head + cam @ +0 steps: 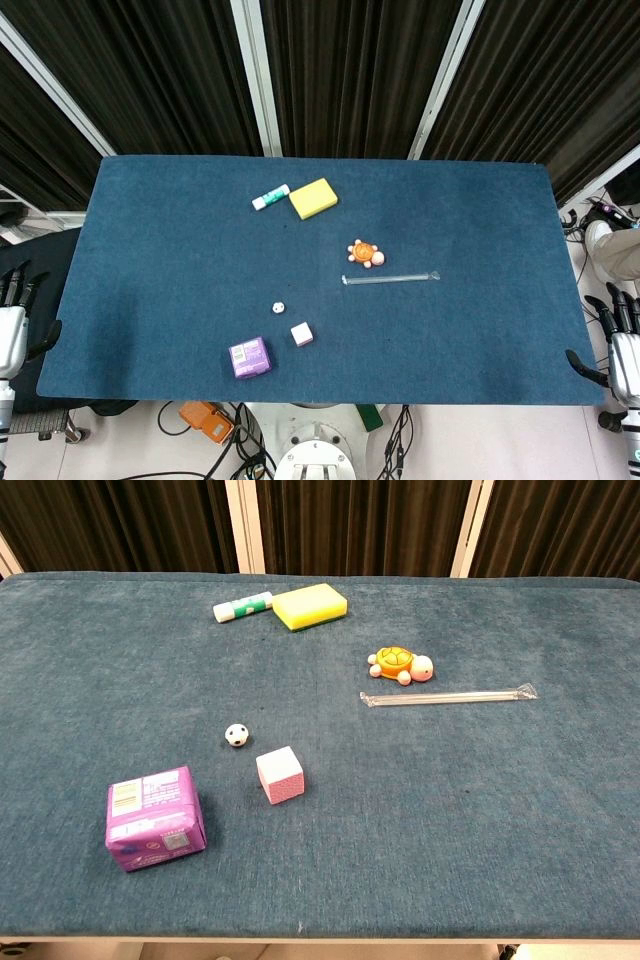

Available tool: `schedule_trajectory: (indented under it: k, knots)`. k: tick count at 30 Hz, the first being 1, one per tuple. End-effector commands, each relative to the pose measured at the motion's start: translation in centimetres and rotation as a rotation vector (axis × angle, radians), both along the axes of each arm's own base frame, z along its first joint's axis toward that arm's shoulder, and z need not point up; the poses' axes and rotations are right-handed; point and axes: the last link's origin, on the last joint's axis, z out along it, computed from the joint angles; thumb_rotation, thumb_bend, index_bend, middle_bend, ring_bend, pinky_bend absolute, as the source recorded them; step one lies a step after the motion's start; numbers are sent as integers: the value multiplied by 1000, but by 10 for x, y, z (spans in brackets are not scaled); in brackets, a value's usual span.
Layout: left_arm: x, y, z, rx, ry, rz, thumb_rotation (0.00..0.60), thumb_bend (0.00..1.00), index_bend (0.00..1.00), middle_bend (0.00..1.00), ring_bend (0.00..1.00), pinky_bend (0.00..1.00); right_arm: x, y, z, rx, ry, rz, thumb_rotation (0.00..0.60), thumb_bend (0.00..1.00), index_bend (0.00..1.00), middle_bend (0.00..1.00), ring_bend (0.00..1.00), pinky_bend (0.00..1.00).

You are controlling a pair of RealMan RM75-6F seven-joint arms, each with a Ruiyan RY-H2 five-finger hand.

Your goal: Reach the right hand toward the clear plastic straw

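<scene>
Dark blue table cloth (520, 830), yellow sponge (310, 606) at the far side, white glue stick (242, 607) with green label, orange-shelled pink toy turtle (399, 665), clear plastic straw (448, 696), white ball (236, 736) with black spots, pale pink cube (280, 775), purple packet (155, 817) near left, its label perhaps yellow-green.

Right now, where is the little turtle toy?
In the chest view the turtle toy sits right of the table's middle, just behind the clear plastic straw and nearer than the yellow sponge.

The right hand (618, 352) hangs empty, fingers apart, off the table's (480, 220) corner, well apart from the clear plastic straw (391, 278).
</scene>
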Motion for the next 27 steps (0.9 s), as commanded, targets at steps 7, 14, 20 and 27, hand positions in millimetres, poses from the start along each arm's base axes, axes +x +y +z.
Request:
schedule_trajectory:
  k: [7, 14, 20, 27]
  knots:
    - [0, -1, 1, 7, -5, 2, 600, 324, 146, 0, 8, 92, 28, -48, -35, 219, 21, 100, 600, 333, 246, 53, 59, 51]
    - [-2, -2, 3, 7, -11, 12, 600, 324, 146, 0, 8, 92, 69, -112, -70, 399, 40, 197, 600, 333, 331, 52, 60, 52]
    - [-3, -1, 4, 3, -14, 21, 600, 324, 146, 0, 8, 92, 92, -161, -110, 513, 50, 221, 600, 333, 368, 53, 64, 52]
    - [-4, -1, 5, 5, -23, 31, 600, 324, 146, 0, 8, 92, 106, -198, -149, 561, 59, 225, 600, 333, 394, 54, 64, 52]
